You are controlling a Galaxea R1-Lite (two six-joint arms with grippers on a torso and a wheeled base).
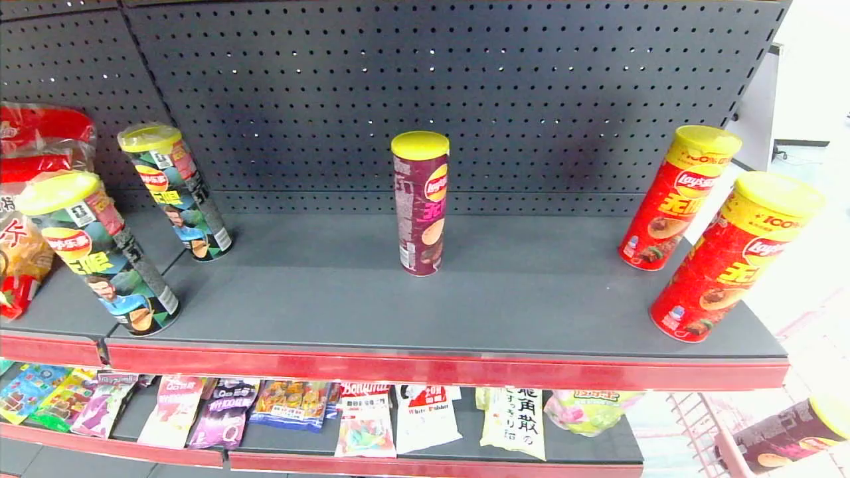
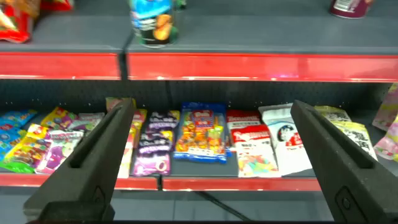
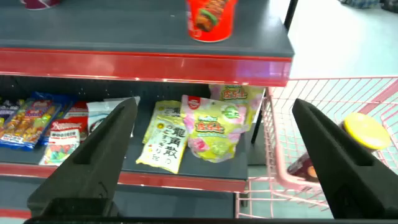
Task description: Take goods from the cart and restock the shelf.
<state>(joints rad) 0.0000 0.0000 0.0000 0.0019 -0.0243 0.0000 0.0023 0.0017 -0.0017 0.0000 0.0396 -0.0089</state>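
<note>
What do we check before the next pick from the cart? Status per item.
1. Left claw open and empty: ok.
2. Right claw open and empty: ok.
3. Stock in the cart: ok, a purple can with a yellow lid sits in it.
4. Clear grasp on that can past the cart wires: cannot tell.
5. Free space on the shelf: ok, bare board between the standing purple can and the red cans.
6. Shelf cans upright: ok.
</note>
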